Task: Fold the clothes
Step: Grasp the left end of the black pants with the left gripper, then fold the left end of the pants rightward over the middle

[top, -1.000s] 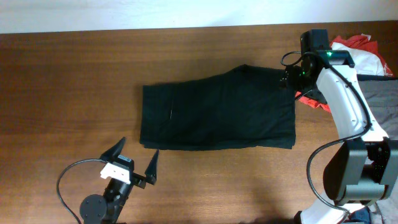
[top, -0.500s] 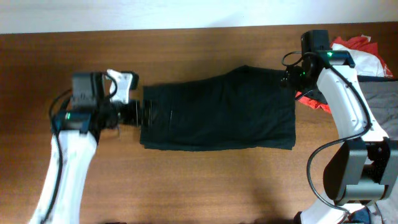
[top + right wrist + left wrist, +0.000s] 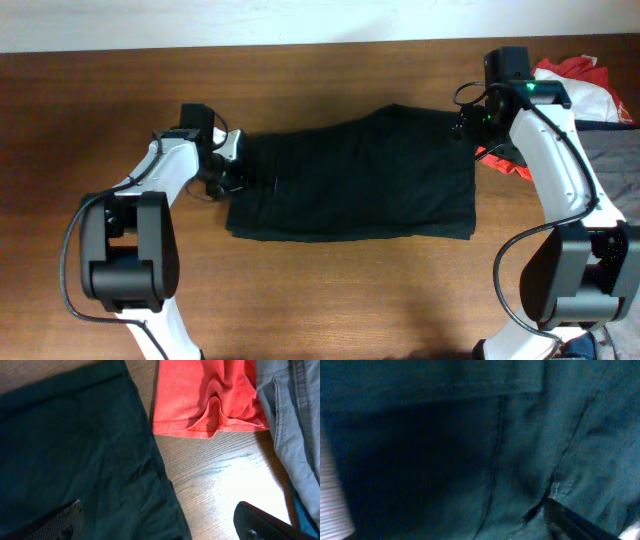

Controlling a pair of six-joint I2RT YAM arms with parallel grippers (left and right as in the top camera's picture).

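Observation:
A black trouser-like garment (image 3: 350,180) lies folded flat in the middle of the table. My left gripper (image 3: 232,166) sits at its left edge. In the left wrist view its fingers (image 3: 442,510) are spread wide and dark cloth (image 3: 470,435) with seams fills the frame. My right gripper (image 3: 462,128) is at the garment's upper right corner. In the right wrist view it is open (image 3: 160,520), with one finger over the black cloth (image 3: 75,445) and one over bare wood. A red-orange garment (image 3: 205,400) lies just beyond it.
A pile of clothes sits at the table's right edge: red-orange (image 3: 565,70), white (image 3: 592,100) and grey (image 3: 612,160). The grey cloth also shows in the right wrist view (image 3: 295,435). The wooden table (image 3: 100,100) extends to the left and front.
My left arm has swung from the table's front up to the black garment's left edge. The right arm and the garment have not moved.

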